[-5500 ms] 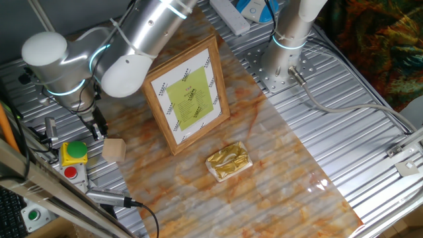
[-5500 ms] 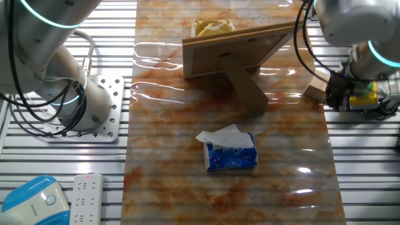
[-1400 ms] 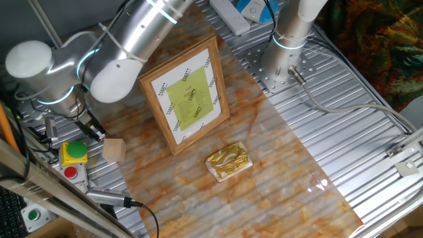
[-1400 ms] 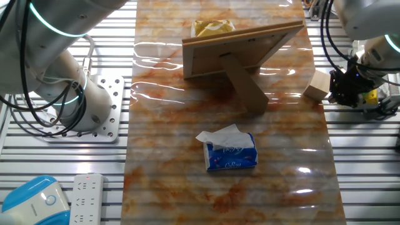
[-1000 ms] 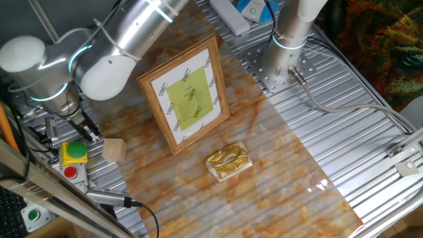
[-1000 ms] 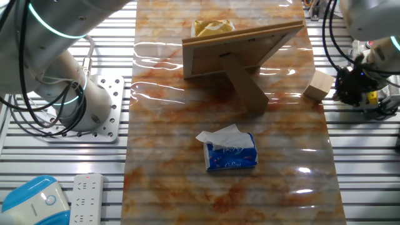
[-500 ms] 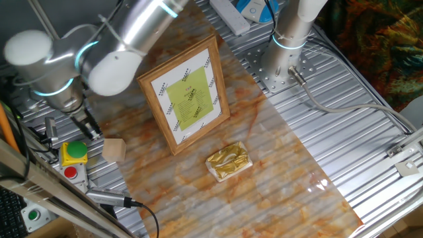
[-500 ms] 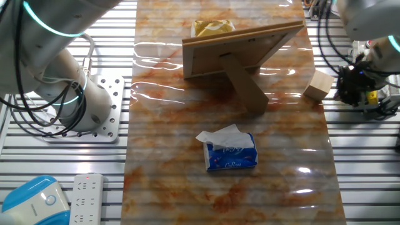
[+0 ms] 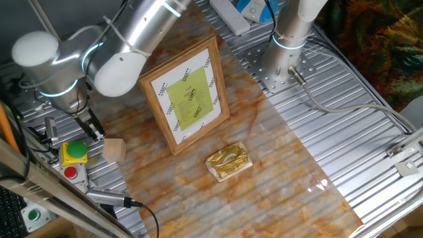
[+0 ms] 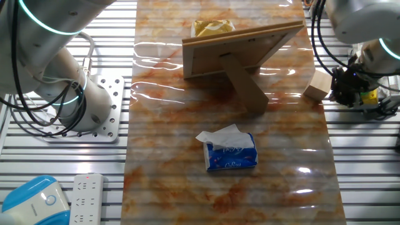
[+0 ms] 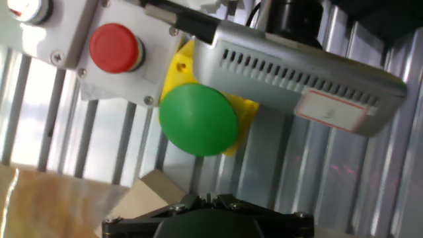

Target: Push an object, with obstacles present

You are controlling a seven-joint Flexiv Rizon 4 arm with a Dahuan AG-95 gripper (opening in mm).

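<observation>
The object, a small tan wooden block (image 9: 114, 149), sits at the marbled mat's left edge, next to a button box. My gripper (image 9: 93, 129) hangs just up-left of it, over the metal slats, fingers together and holding nothing. The other fixed view has the block (image 10: 319, 85) immediately left of the gripper (image 10: 344, 92), a narrow gap between them. In the hand view a corner of the block (image 11: 156, 193) shows at the bottom left beside the shut gripper (image 11: 208, 198). The obstacles are a standing picture frame (image 9: 188, 96) and a gold foil packet (image 9: 228, 161), both right of the block.
A button box with a green button (image 9: 75, 151) and a red button (image 9: 69, 173) lies right beside the gripper; both buttons fill the hand view (image 11: 198, 120). A blue tissue pack (image 10: 231, 153) lies mid-mat. The frame's back stand (image 10: 245, 87) juts toward the tissue pack.
The arm's upper joints have swung slightly right and the gripper has edged back toward the block. The block, frame and packet have not moved.
</observation>
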